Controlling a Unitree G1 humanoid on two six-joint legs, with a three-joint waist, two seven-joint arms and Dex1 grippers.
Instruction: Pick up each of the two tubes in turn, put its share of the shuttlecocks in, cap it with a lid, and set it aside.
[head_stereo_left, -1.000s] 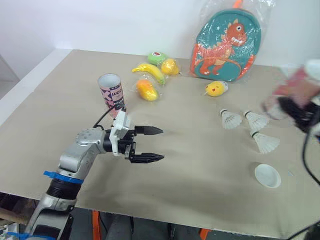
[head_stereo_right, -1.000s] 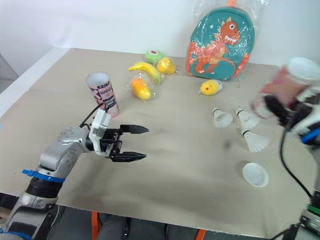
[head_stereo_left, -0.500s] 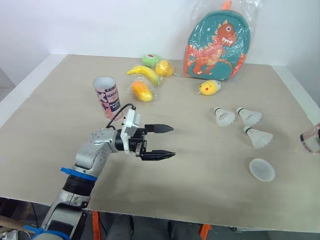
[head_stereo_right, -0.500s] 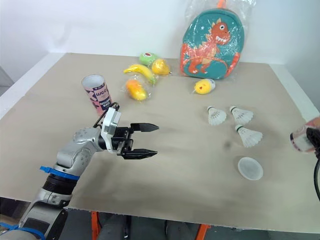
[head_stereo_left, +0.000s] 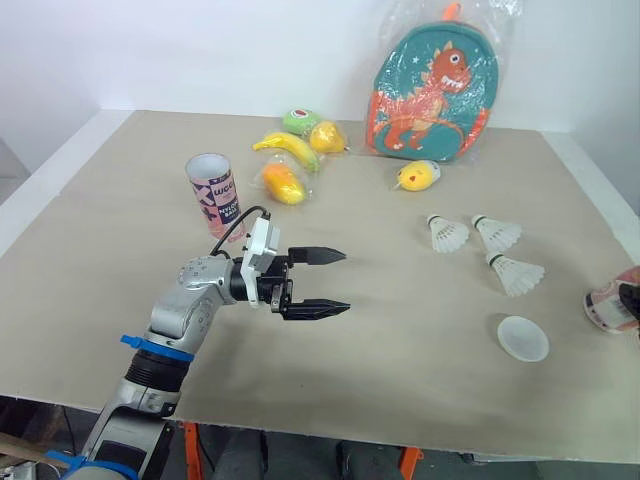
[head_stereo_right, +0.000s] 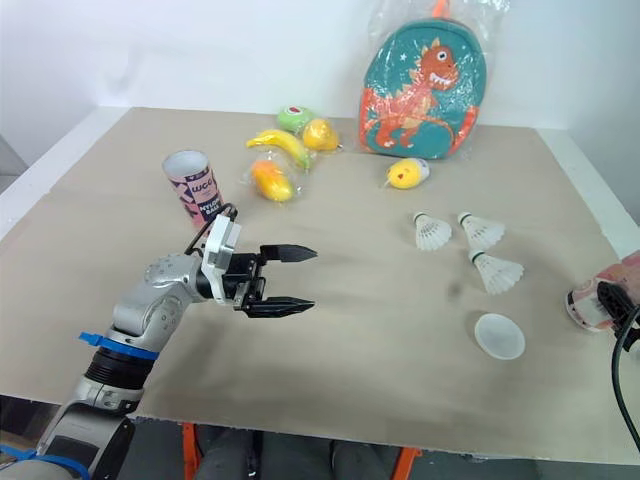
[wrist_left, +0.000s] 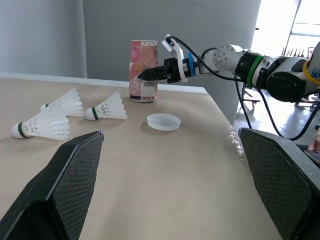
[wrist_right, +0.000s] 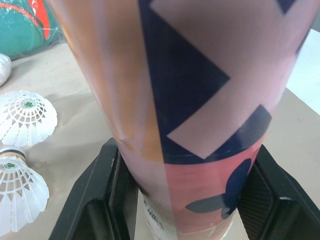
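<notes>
Got the right fingers (wrist_right: 90, 200) clamped on a tube (wrist_left: 143, 57), stood upright at the worktop's (head_stereo_left: 400, 340) right edge, probably parking it aside. Got the left fingers (head_stereo_left: 312, 257) wide open and empty, guessing to grab the other tube (head_stereo_left: 215, 190).

Reads as a robotics test lab or trial room. Backed by a bare white wall (head_stereo_left: 200, 50); elsewhere bounded by a plain grey partition wall (wrist_left: 175, 30) next to a tall bright window (wrist_left: 306, 20). Set up on a plain beige board surface (head_stereo_left: 400, 385) with orange frame parts (head_stereo_left: 189, 438) under its front edge. Stocked along the back with staged props: a teal dinosaur backpack in a clear plastic bag (head_stereo_left: 435, 85) and plastic-wrapped toy fruit (head_stereo_left: 283, 182).
</notes>
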